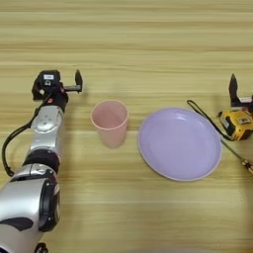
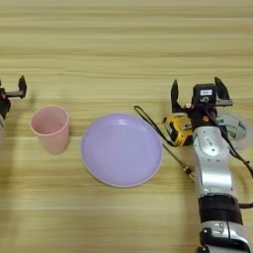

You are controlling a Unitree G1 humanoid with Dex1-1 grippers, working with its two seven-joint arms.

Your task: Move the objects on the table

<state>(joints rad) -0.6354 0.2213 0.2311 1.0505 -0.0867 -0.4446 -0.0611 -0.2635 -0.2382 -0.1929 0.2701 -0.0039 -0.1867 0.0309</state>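
Right eye view: right tool (image 2: 196,92) spread above tape measure (image 2: 179,129); left tool (image 1: 69,81) beyond cup (image 1: 109,122), grip unclear.

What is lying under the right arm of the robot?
Under the right gripper lie a tape measure, a thin screwdriver and a tape roll; the arm covers part of each.

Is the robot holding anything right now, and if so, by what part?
Nothing is held. The right gripper is open just behind the tape measure, not closed on it. The left gripper hangs behind the pink cup, apart from it.
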